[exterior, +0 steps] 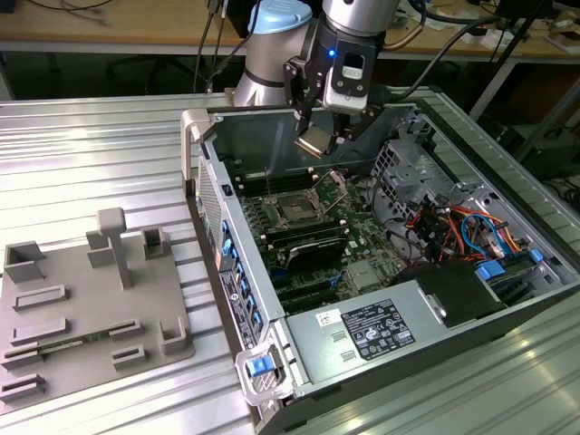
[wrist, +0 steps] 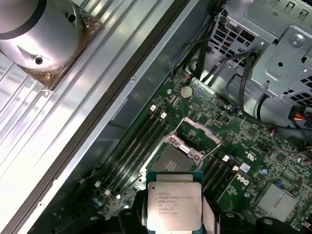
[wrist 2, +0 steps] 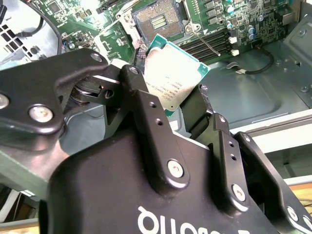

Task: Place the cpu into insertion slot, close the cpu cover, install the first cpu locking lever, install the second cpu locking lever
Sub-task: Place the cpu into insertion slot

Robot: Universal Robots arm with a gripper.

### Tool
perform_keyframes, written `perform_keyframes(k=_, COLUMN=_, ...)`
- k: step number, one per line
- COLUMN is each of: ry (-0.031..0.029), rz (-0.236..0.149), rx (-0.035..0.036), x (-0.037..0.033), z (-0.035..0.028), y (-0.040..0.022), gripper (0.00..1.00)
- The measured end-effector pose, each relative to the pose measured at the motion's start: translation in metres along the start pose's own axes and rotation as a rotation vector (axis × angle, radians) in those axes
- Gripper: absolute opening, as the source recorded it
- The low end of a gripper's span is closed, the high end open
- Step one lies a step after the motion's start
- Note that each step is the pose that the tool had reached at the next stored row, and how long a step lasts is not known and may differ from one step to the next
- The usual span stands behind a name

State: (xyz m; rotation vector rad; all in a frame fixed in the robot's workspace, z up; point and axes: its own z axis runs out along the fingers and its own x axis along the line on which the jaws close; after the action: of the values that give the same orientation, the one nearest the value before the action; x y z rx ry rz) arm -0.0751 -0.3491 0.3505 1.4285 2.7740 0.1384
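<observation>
Placement of the cpu [wrist: 174,204] looks like the step in hand: the chip, silver top facing the first wrist view, is pinched by two opposite edges between the black fingers [wrist 2: 141,105] of the end effector [wrist 2: 165,95]. In the exterior view it hangs in the upper middle of the frame [exterior: 314,140], above the motherboard [exterior: 362,245] and well apart from it. The insertion slot [exterior: 296,210] sits below it, slightly toward the exterior view's left, dark and bare inside its silver rim. The cpu cover [exterior: 332,188] stands swung up just beside the slot, on the exterior view's right of it, so the opening looks free. Long black memory slots [wrist: 141,141] flank the socket. All of this lies inside the open computer case [exterior: 362,326], which rests on a ribbed metal surface [exterior: 91,145]. To do this well, I judge that the chip should be squared to the socket's edges and brought level over it. It should then go straight down without sliding across the contacts, and the grip should hold until the chip sits flat within the rim.
</observation>
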Motion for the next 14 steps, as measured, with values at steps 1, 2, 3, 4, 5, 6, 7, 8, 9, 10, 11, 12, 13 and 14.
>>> perform_keyframes(k=1, ry=-0.0005, rz=0.005, rx=-0.0001, x=0.0, z=0.0, y=0.0, gripper=0.55)
perform_keyframes(k=2, ry=-0.0007, rz=0.008, rx=-0.0002, x=0.0, z=0.0, y=0.0, gripper=0.55)
perform_keyframes(k=3, ry=-0.001, rz=0.011, rx=-0.0003, x=0.0, z=0.0, y=-0.0001, gripper=0.55)
perform_keyframes(k=4, ry=-0.0014, rz=0.015, rx=-0.0004, x=0.0, z=0.0, y=-0.0001, gripper=0.55)
perform_keyframes(k=5, ry=-0.0016, rz=0.018, rx=-0.0005, x=0.0, z=0.0, y=-0.0001, gripper=0.55)
perform_keyframes(k=6, ry=-0.002, rz=0.023, rx=-0.0007, x=0.0, z=0.0001, y=-0.0001, gripper=0.55)
perform_keyframes(k=7, ry=-0.0023, rz=0.026, rx=-0.0007, x=0.0, z=0.0, y=-0.0002, gripper=0.55)
perform_keyframes(k=8, ry=-0.0025, rz=0.029, rx=-0.0007, x=0.0, z=0.0, y=-0.0002, gripper=0.55)
perform_keyframes(k=9, ry=-0.0028, rz=0.032, rx=-0.0008, x=0.0, z=0.0, y=-0.0002, gripper=0.55)
perform_keyframes(k=10, ry=-0.003, rz=0.035, rx=-0.0009, x=0.0, z=0.0, y=-0.0003, gripper=0.55)
perform_keyframes(k=11, ry=-0.0035, rz=0.04, rx=-0.001, x=0.0, z=0.0, y=-0.0003, gripper=0.55)
perform_keyframes(k=12, ry=-0.0037, rz=0.043, rx=-0.0011, x=0.0, z=0.0, y=-0.0004, gripper=0.55)
perform_keyframes(k=13, ry=-0.0039, rz=0.046, rx=-0.0012, x=0.0, z=0.0, y=-0.0004, gripper=0.55)
perform_keyframes(k=14, ry=-0.0044, rz=0.05, rx=-0.0013, x=0.0, z=0.0, y=-0.0005, gripper=0.55)
